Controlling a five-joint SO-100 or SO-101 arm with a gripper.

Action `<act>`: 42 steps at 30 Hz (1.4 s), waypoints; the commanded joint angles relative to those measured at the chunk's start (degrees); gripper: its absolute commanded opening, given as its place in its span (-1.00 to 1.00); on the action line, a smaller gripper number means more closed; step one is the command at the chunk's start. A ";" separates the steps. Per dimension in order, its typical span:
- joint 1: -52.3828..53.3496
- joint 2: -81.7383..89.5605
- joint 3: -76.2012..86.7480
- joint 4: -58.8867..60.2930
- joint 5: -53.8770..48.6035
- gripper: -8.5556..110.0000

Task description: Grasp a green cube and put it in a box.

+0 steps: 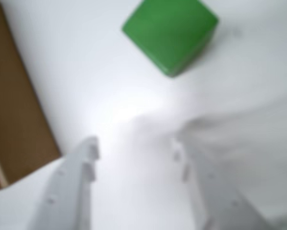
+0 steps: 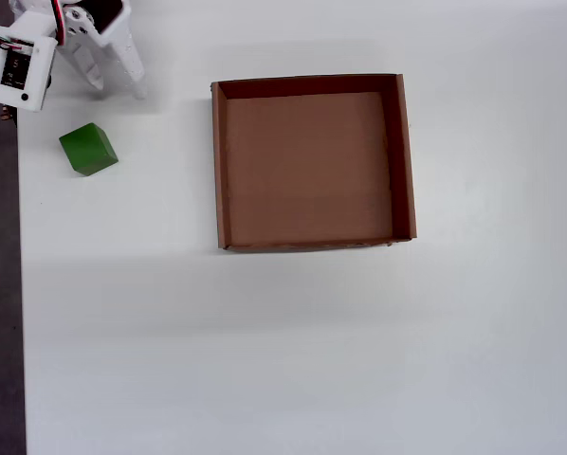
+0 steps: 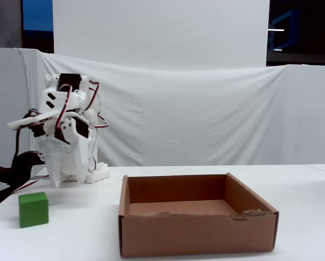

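Small solid bright-green cube sits on the white table, near the table's left edge in the overhead view, well apart from the box and left of it. Shallow square brown cardboard box lies mid-table, open top, nothing inside.

White two-finger gripper, wrist view: both fingers come up from the bottom edge with a clear stretch of bare table between them, so the jaws stand apart and hold nothing. The cube lies ahead of the fingertips, turned corner-on, not touching either finger. Picture is blurred. A strip of brown box wall shows at the left edge.

Overhead view alone gives the layout: the white arm is at the top left corner, the cube just below it. The jaw gap cannot be read from here.

Fixed view alone gives heights: the arm is folded, its tip pointing down above the table behind the cube, clear of it. The near wall of the box has a ragged, torn top edge. Red wires loop along the arm; a white cloth backdrop hangs behind.

No readable writing or labels in any view.
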 commanded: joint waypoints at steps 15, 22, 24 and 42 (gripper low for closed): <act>-0.35 -0.09 -0.26 -0.18 0.18 -0.49; -0.35 -0.09 -0.26 -0.18 0.18 -0.49; -0.35 -0.09 -0.26 -0.18 0.18 -0.49; -2.29 -0.09 -0.26 -0.18 0.97 -0.49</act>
